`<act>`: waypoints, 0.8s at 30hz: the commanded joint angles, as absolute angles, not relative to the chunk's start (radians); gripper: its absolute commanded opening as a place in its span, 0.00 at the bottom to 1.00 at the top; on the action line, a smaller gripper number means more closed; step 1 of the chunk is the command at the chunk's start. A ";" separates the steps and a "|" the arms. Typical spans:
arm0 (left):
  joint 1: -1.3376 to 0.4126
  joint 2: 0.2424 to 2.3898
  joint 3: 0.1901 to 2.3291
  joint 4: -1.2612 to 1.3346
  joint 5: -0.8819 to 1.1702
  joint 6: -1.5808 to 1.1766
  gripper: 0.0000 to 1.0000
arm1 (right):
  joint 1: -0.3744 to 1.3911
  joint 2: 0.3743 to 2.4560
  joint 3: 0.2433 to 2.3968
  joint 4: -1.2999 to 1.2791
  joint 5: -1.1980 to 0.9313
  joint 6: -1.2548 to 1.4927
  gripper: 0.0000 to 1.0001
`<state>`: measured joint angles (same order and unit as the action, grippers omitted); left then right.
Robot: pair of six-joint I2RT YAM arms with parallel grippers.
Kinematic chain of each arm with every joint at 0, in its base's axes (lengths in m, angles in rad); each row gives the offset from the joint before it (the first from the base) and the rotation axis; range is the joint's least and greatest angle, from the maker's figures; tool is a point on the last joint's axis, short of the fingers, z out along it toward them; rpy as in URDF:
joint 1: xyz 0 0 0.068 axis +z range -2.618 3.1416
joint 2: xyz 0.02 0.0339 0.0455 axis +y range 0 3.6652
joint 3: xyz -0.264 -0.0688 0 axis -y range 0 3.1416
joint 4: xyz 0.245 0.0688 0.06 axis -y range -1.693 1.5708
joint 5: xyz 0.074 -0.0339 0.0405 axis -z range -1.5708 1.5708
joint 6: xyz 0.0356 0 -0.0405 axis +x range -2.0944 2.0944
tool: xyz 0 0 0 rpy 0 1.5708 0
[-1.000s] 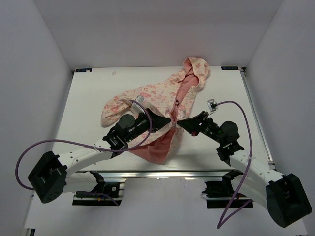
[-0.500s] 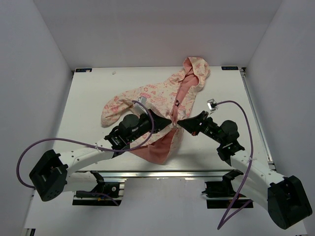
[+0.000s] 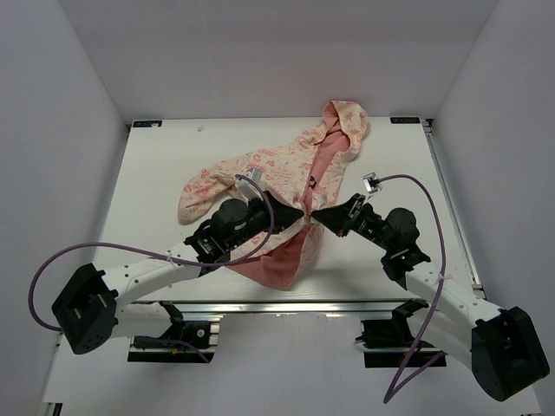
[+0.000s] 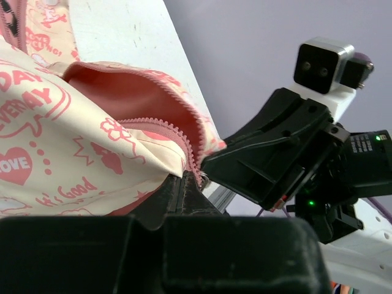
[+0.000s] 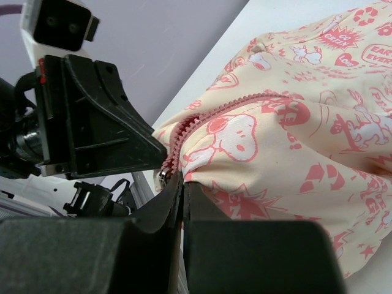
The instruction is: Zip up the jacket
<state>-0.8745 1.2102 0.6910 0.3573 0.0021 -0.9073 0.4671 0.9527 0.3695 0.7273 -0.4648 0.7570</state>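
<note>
Mid-table, left claw [image 3: 299,211] and right claw [image 3: 317,214] pinch jacket [image 3: 264,169] at zipper [image 5: 205,117].

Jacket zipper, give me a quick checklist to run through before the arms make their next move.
1. Left gripper has the jacket: ok, closed on fabric beside the zipper teeth.
2. Right gripper has the jacket: ok, closed on the printed edge in its wrist view.
3. Grippers clear of each other: cannot tell, the tips almost meet from above.
4. Zipper closed: not ok, pink lining shows below the grippers.
5. Slider held: cannot tell, a small metal piece sits at the right fingers.
</note>
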 commanded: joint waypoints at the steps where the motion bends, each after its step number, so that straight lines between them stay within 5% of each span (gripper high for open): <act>1: -0.887 1.213 0.759 0.331 0.066 -0.881 0.03 | 0.472 0.953 0.420 0.743 -0.439 0.762 0.00; 5: -0.887 1.220 0.758 0.340 0.087 -0.893 0.23 | 0.474 0.945 0.423 0.713 -0.448 0.740 0.00; 12: -0.887 1.224 0.755 0.351 0.094 -0.890 0.38 | 0.472 0.946 0.420 0.713 -0.479 0.730 0.00; 24: -0.888 1.203 0.758 0.310 0.069 -0.868 0.31 | 0.474 0.923 0.423 0.692 -0.451 0.730 0.00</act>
